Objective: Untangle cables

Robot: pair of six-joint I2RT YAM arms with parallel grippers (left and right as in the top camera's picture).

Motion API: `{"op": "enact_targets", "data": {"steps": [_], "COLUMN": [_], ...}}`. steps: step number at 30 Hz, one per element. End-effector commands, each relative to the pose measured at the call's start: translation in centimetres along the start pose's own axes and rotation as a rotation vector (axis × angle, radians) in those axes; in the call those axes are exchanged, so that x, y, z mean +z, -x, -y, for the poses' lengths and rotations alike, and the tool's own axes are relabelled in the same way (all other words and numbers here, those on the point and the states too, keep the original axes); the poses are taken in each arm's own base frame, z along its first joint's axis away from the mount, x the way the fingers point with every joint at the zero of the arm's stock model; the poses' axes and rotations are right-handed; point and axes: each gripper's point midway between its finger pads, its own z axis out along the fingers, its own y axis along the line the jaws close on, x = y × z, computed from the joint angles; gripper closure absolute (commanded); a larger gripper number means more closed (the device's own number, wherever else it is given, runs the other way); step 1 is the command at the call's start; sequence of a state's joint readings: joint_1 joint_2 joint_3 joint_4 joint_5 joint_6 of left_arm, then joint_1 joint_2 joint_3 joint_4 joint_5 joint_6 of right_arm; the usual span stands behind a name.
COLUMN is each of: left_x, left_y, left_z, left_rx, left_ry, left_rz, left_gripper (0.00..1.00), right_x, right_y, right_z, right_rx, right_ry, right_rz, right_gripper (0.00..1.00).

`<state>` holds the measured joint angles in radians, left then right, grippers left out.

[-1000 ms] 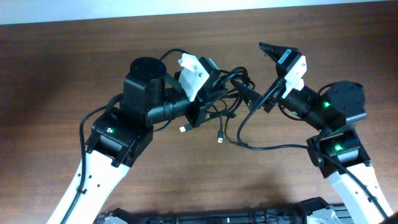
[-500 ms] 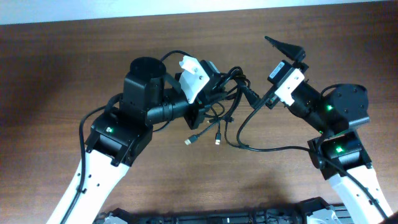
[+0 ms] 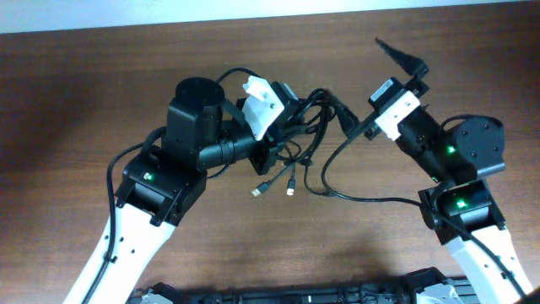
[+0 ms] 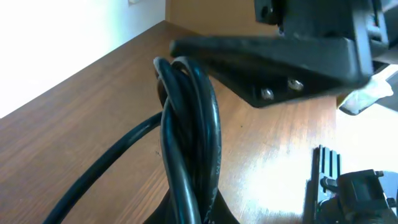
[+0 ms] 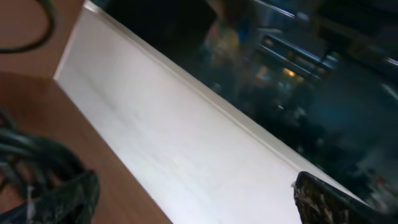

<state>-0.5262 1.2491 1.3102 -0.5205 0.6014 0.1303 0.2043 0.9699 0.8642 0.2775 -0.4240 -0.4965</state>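
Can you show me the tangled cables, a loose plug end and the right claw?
cables (image 3: 314, 110), overhead view, middle of the knotted bundle.
plug end (image 3: 289, 189), overhead view, its pale tip.
right claw (image 3: 361, 78), overhead view, midway between its open fingertips.

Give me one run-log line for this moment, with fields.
left tool: shut on cables | right tool: open, empty | cables: tangled, two plug ends loose

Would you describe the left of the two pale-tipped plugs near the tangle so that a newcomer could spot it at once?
On the table, find the cables bunched beside the left arm. Two thin cords run from them toward the robot, each ending in a pale-tipped plug. Yours is the left plug, set slantwise; the right plug points straight back.
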Motion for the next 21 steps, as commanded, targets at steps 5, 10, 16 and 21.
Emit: {"op": "enact_targets", "data": {"steps": [5,10,16,21], "left_x": [-0.8,-0.9,-0.9,-0.9], "left_y": [1.7,2.2,2.5,2.4], "left_z": [1.7,-0.9,-0.9,-0.5], "left_rx": [0.034,-0.068,-0.077,-0.077], "left_ry": [-0.058,0.084,0.084,0.062], "left_rz": [0.052,0.072,0.081,0.079], "left_gripper": [1.0,1.0,1.0,1.0], "right_x": [0.0,-0.1,-0.1,0.0], "right_y": [-1.0,-2.2,-2.3,-1.6], "right_z": [0.3,-1.0,-1.1,-0.7], "right_rx": [0.015,0.046,0.046,0.033], "right_ry": [-0.022,0.037,0.04,0.026], "right_rz": [-0.045,-0.09,-0.09,-0.062], "right_gripper": [0.03,0.06,0.06,0.06]}}
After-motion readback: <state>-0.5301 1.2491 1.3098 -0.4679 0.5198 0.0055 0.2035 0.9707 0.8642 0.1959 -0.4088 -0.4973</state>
